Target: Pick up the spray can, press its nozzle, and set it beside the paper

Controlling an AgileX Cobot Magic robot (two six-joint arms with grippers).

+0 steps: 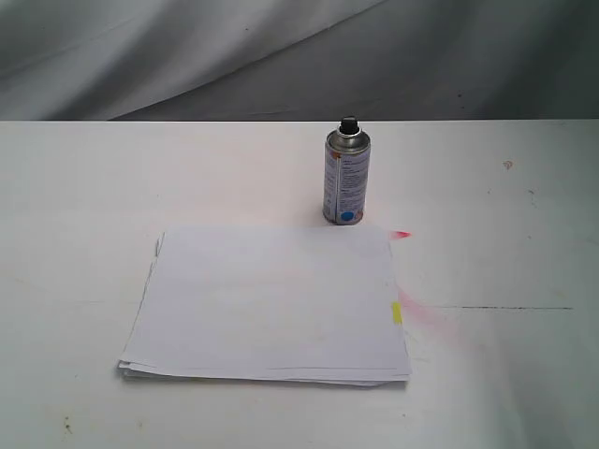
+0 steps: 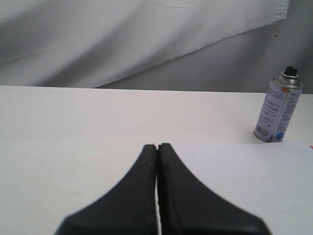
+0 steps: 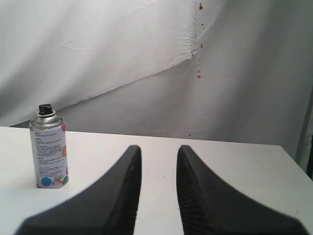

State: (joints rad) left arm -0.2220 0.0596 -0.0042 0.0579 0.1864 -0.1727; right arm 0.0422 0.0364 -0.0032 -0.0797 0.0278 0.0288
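The spray can [image 1: 346,178] stands upright on the white table, just behind the far right corner of the paper [image 1: 271,299]. Its black nozzle [image 1: 349,123] sits on top. The paper carries a small yellow tab [image 1: 397,313] on its right edge. Neither gripper shows in the exterior view. In the left wrist view my left gripper [image 2: 157,146] is shut with nothing in it, well above the table, the spray can [image 2: 279,107] far off. My right gripper [image 3: 157,149] is open and empty, with the spray can [image 3: 49,149] standing well apart from it.
Pink spray stains [image 1: 426,313] mark the table right of the paper, and a small red mark [image 1: 401,234] lies near the can. A thin dark line [image 1: 505,308] runs across the table on the right. A grey-white cloth backdrop [image 1: 281,56] hangs behind the table's far edge.
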